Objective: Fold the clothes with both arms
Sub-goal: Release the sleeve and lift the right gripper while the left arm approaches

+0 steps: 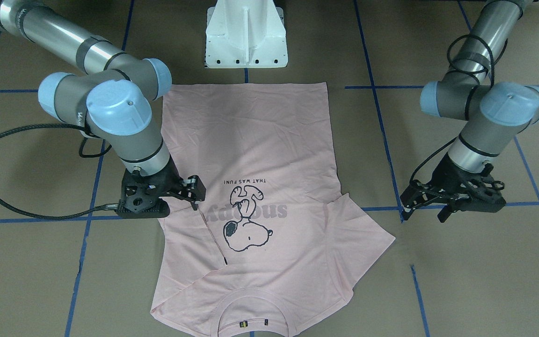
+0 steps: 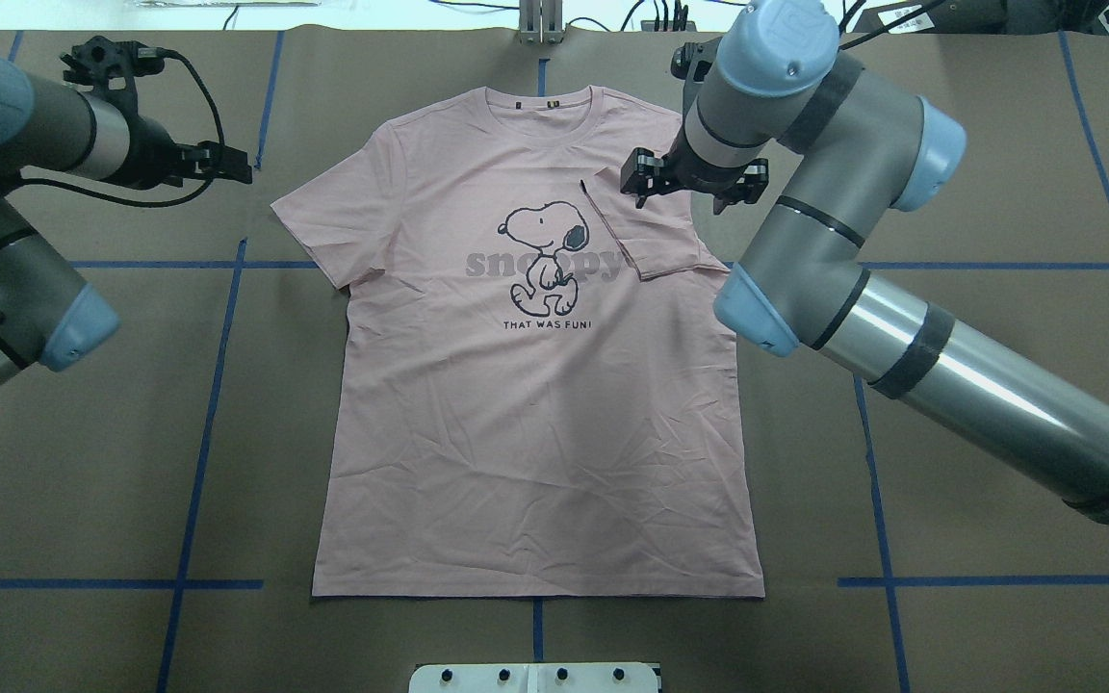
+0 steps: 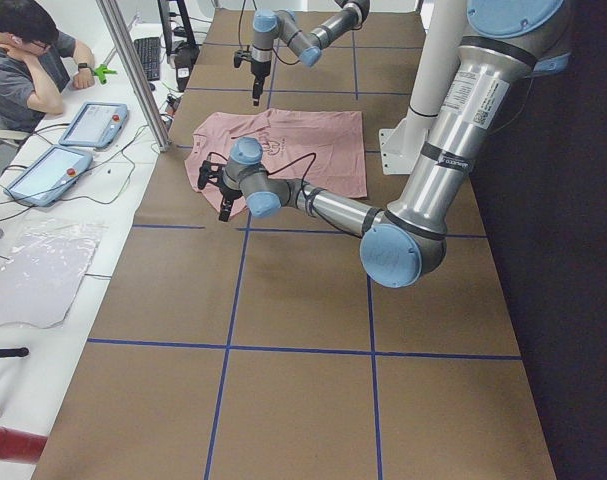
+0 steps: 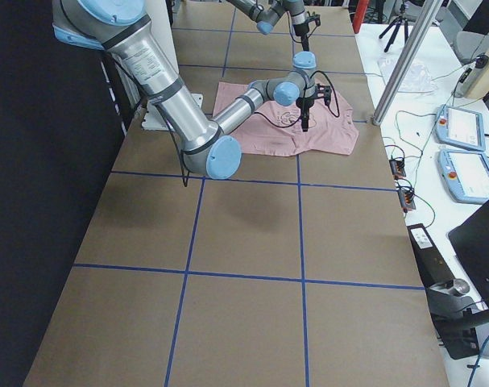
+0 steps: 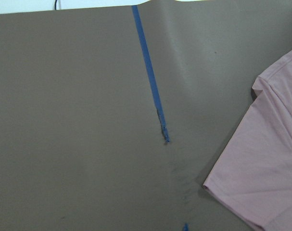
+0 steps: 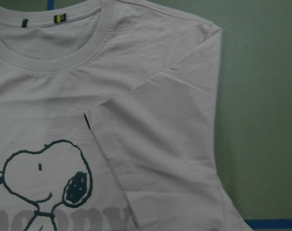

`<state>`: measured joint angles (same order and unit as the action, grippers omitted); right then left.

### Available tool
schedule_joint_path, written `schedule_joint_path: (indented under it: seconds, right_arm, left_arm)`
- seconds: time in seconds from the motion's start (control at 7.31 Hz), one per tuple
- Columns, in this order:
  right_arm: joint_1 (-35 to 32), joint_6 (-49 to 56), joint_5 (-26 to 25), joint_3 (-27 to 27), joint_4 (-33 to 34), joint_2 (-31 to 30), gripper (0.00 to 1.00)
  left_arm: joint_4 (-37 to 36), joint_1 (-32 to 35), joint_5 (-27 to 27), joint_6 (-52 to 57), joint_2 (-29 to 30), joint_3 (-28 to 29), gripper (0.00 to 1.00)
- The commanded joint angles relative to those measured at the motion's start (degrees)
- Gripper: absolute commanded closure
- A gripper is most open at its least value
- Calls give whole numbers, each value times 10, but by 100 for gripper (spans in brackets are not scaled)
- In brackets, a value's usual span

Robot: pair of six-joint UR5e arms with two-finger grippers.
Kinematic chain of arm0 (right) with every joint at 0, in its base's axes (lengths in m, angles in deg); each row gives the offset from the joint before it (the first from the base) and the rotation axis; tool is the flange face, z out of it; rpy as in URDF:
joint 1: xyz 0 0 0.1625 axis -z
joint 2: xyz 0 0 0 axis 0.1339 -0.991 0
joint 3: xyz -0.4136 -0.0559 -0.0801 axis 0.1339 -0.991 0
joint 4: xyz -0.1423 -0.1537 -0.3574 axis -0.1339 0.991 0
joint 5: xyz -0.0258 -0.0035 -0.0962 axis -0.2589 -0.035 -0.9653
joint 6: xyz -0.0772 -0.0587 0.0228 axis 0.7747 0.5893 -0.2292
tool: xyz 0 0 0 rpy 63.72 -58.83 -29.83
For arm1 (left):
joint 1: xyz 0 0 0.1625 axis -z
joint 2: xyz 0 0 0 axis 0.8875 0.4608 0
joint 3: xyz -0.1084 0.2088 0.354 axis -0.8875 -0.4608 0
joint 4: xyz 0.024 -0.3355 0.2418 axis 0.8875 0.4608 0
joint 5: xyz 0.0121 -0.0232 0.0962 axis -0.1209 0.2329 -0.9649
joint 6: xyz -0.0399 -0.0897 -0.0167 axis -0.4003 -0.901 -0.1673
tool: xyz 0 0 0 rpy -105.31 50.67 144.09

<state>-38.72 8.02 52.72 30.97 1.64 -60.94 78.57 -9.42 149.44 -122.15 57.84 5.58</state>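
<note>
**Fold status: one sleeve in, the rest to go**

The T-shirt (image 2: 535, 404) lies face up and flat on the counter (image 2: 997, 241), centre of the overhead frame. Its collar (image 2: 554, 104) is at the top and the hem at the bottom.

Done: the sleeve at right of that frame (image 2: 658, 241) is turned in over the chest, and its cuff edge lies just beside the last letter of the print.

Not done: the other sleeve (image 2: 323, 219), at left, lies spread flat. The body has no side fold or bottom fold yet. My read is early stage, the first of several folds.

Hands:
- The right hand (image 1: 193, 189) hovers over the folded sleeve and grips no cloth that I can see. Its fingers are spread.
- The left hand (image 1: 421, 211) is off the shirt over bare counter, upper left of the overhead frame. Its fingers are spread and it is empty.

Edges and room:
- The hem and both side edges lie straight, with bare counter beside them.
- The spread sleeve's cuff points toward the left hand, near it but apart, so that looks like the easy next grab.
- The white base (image 1: 246, 42) sits near the hem, so room is probably tightest there.
- The right arm (image 2: 949, 366) has its elbow at the shirt's right edge, which could crowd a side fold.
</note>
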Motion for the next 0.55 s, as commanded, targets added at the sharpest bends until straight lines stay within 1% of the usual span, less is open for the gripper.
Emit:
schedule_joint_path:
  seconds: [0.0,0.14,0.27,0.41]
  right_arm:
    - [-36,63,42,82,32,-69,0]
    - [-43,66,49,97,30,-87,0]
    - [-43,66,49,101,28,-90,0]
    - [-43,66,49,101,26,-91,0]
  left_arm:
    - [1,-44,-80,-38,41,60,0]
    - [2,-61,-100,-38,44,68,0]
    - [3,-65,-103,-37,46,77,1]
    - [5,-65,-103,-37,60,100,2]
